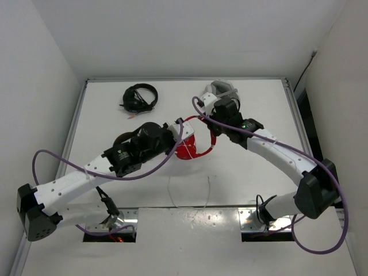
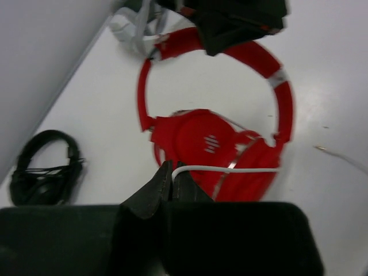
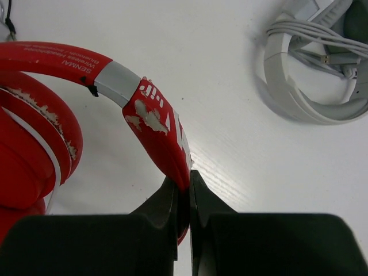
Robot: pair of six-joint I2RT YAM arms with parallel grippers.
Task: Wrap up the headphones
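headphones (image 2: 201, 138), 1 red pair: stiff, light-looking headband (image 3: 155, 123) nipped in right gripper (image 3: 184, 185), limp white cable (image 2: 241, 169), probably slippery, pinched in left gripper (image 2: 173, 173); both holds look sensible.

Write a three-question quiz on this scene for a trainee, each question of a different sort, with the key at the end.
1. True or false: the right gripper is shut on the headband of the red headphones.
2. What does the left gripper pinch? A. the white cable B. an earcup C. the table's edge
3. How many sets of headphones lie on the table?
Key: 1 true. 2 A. 3 three: the brown-banded headphones by the left arm, the dark headphones and the grey-white headphones.
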